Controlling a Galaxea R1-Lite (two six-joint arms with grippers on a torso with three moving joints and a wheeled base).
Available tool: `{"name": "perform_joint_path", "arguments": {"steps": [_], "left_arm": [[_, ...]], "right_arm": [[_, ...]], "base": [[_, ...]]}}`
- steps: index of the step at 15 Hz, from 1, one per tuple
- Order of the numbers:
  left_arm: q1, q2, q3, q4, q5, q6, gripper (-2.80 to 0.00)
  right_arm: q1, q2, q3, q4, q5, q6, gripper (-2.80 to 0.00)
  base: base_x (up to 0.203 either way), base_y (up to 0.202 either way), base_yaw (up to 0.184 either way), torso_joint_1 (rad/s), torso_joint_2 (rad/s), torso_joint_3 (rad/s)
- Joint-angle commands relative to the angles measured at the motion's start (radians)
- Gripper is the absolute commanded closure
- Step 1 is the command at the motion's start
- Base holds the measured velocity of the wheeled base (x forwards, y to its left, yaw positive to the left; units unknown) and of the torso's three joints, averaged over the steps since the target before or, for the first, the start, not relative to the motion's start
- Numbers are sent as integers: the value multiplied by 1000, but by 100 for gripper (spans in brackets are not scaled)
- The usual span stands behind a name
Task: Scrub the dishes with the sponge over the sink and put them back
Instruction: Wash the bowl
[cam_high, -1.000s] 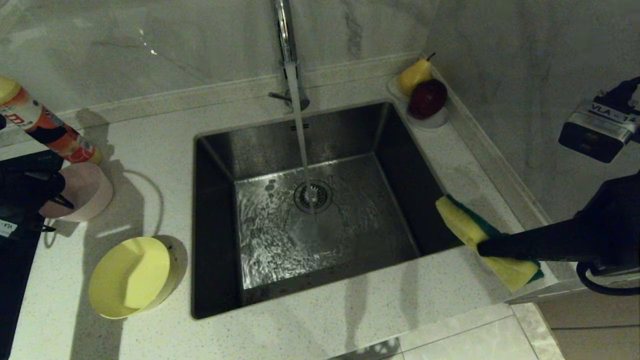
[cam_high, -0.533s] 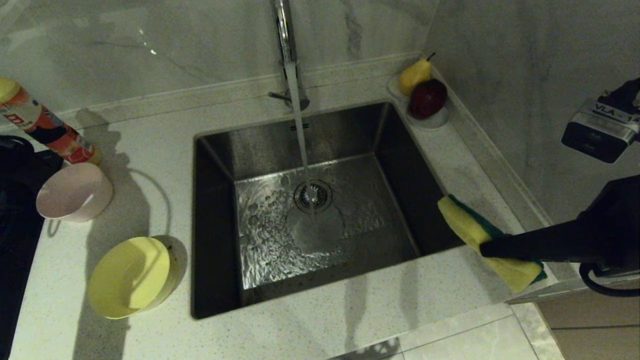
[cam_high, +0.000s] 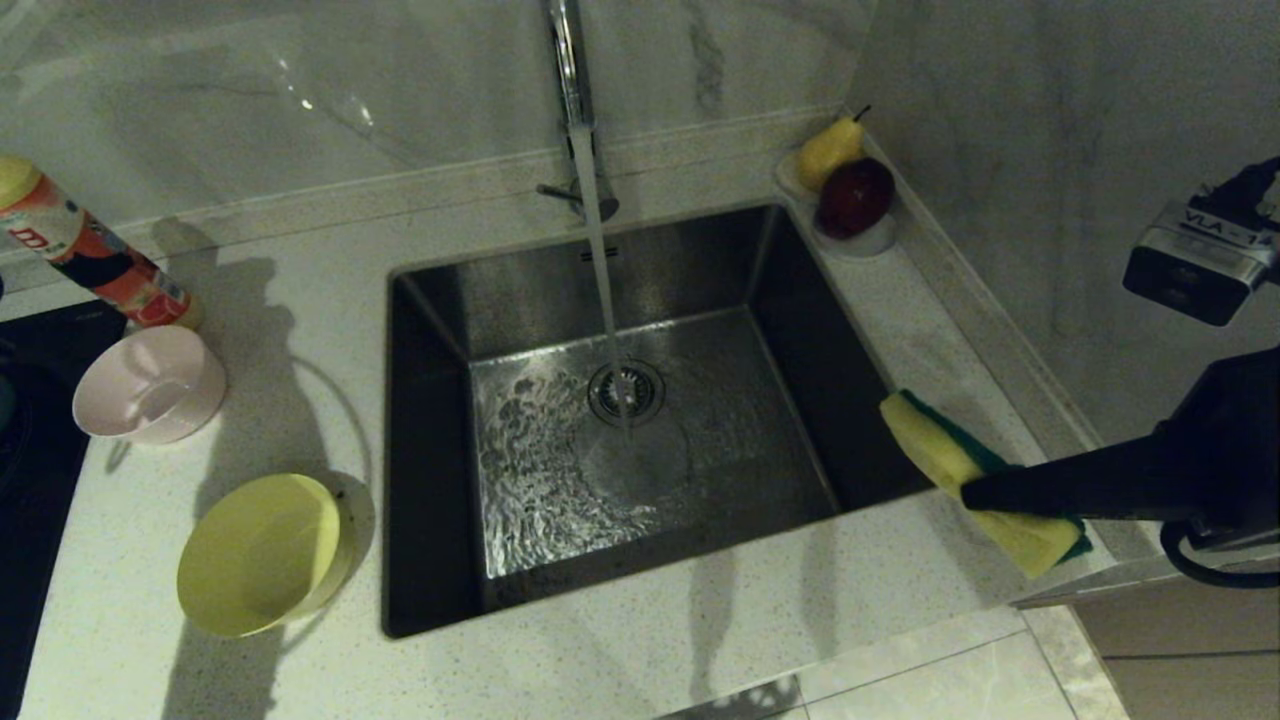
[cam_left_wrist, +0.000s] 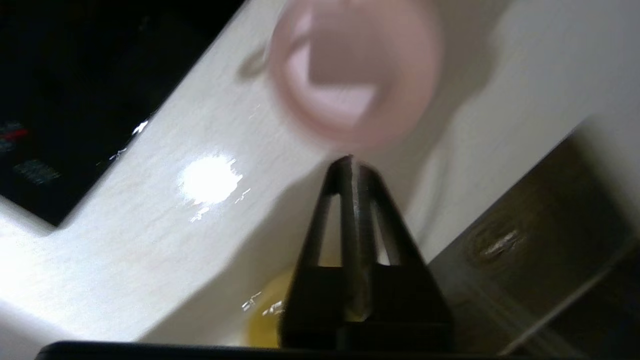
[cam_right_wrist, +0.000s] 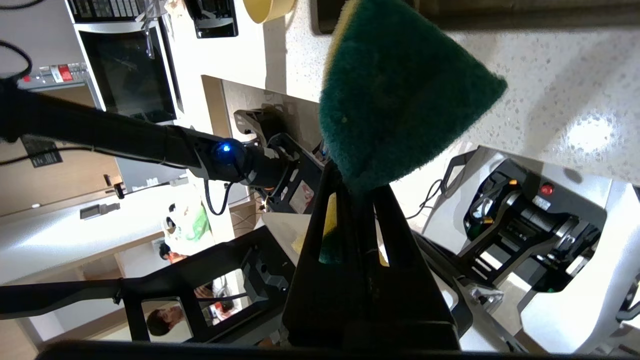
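right hand (cam_high: 985, 492): clamped on sponge (cam_high: 935, 455) (beside sink (cam_high: 430, 450))

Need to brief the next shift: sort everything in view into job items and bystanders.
Job items:
pink bowl, on the counter left of the sink
yellow bowl, tilted, nearer
sponge, clamped in the right gripper
sink, faucet running
left gripper, shut, empty

Bystanders:
bottle
fruit dish with pear and apple
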Motion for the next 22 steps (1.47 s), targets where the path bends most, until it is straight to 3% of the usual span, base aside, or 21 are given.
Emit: {"name": "perform_joint_path", "arguments": {"steps": [1,7,8,16,20,22], "left_arm": [[-37,-51,53,53,-21,74,0],[-206,-126,375,25,-44,175,0],[-220,-129,408,2,-44,174,-280],[-230,-126,476,-23,-35,168,-280],[-231,-109,609,-178,12,174,-280],[-231,-86,631,-204,17,176,-280]], "right_arm": [[-3,-1,11,0,3,7,0],[-3,-3,13,0,2,9,0],[-3,-1,14,3,2,9,0],[-29,-3,57,-2,3,4,0],[-29,17,57,-3,3,4,0],[-29,21,57,-6,3,1,0]], "base": [[0,0,0,0,0,0],[0,0,0,0,0,0],[0,0,0,0,0,0],[0,0,0,0,0,0],[0,0,0,0,0,0],[0,0,0,0,0,0]]}}
